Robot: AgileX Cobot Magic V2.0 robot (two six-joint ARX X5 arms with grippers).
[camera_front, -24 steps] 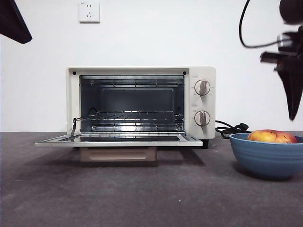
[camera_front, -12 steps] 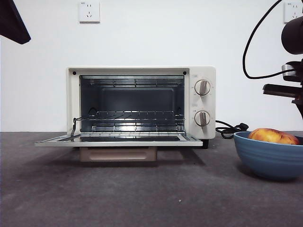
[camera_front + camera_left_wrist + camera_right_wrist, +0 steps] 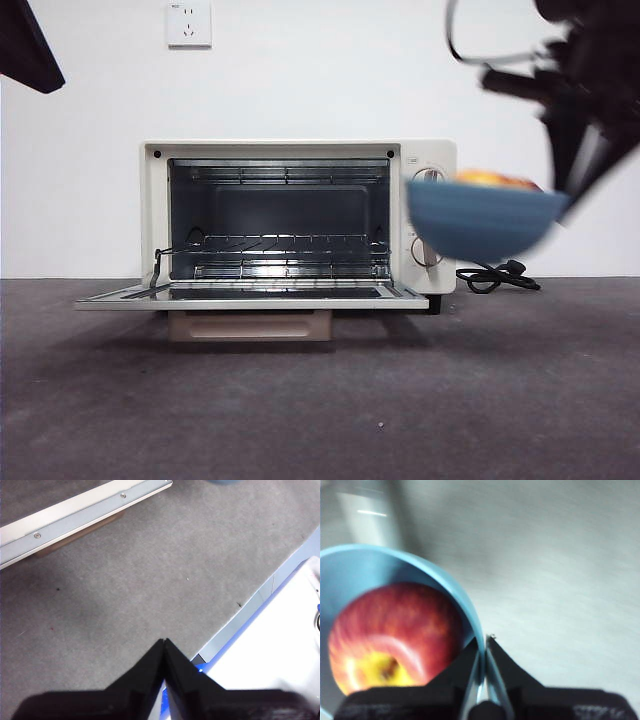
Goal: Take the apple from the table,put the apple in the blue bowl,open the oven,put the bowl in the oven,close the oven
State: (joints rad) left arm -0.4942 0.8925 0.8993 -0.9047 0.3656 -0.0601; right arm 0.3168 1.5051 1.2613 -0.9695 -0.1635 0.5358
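**Bowl with apple held aloft beside the open oven**

While the oven [image 3: 298, 218] stands with its door folded down flat, the nearest stretch of the table [image 3: 320, 400] in front of that door is bare dark grey. (The left wrist view shows the door's metal edge and the beige part of the oven beneath it.) The left gripper [image 3: 164, 642] has its jaws pressed together with nothing between them, above the table in front of the door and apart from it. In the front view a black tip shows at the corner up and to the left of the oven.

Level with the oven's knob panel, the blue bowl [image 3: 485, 218] hangs in the air, clear of the table and motion-blurred. It overlaps the oven's right edge and covers much of the two knobs [image 3: 428, 176]. The apple [image 3: 497, 180] sits inside it, its red-orange top just showing over the rim. The right gripper [image 3: 485, 645] pinches the bowl's rim, one jaw inside against the wall next to the apple, the other outside. Its arm comes down dark from above right of the oven.

Behind and to the right of the oven lies its black cord [image 3: 497, 276]. On the white wall above the oven's left part is a socket [image 3: 188, 23].
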